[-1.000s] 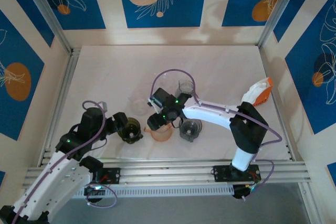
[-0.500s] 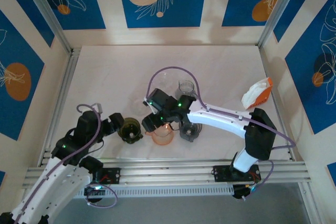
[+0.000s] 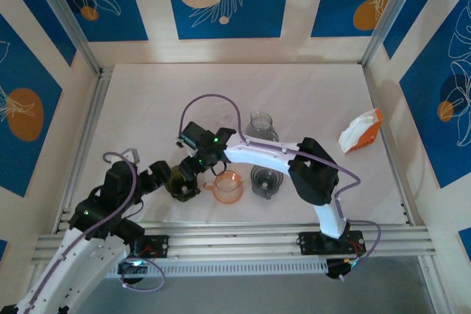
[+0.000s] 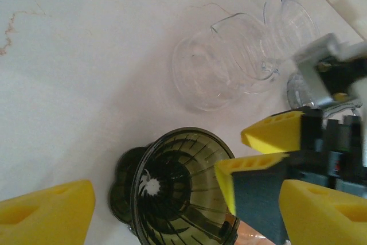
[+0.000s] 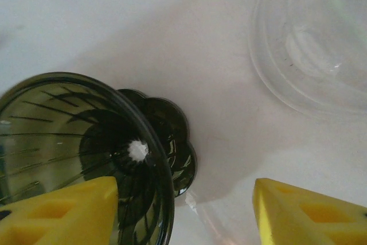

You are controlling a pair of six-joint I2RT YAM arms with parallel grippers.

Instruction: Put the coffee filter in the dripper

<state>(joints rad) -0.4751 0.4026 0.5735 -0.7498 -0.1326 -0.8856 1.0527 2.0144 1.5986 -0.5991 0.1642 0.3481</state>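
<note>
A dark smoked dripper (image 3: 181,181) stands on the table near the front left. In the left wrist view the dripper (image 4: 178,187) lies between the wide-spread yellow fingers of my left gripper (image 4: 183,213), which is open and is held back to the left of it. My right gripper (image 3: 191,169) reaches in from the right, also open. One of its fingers (image 5: 63,213) hangs over the dripper's bowl (image 5: 80,142) and the other is outside, with the rim between them; my right gripper (image 5: 186,213) holds nothing. A white coffee filter pack with orange edging (image 3: 360,131) lies at the far right.
An orange jug (image 3: 229,186) and a grey dripper (image 3: 266,181) stand just right of the dark one. A clear glass vessel (image 3: 263,124) sits behind them, seen as clear glass (image 4: 221,70) in the left wrist view. Metal rails border the table's left and front edges.
My right gripper has swung left from above the orange jug to the dark dripper's rim. The left gripper stays just left of the dark dripper, its arm drawn slightly back.
</note>
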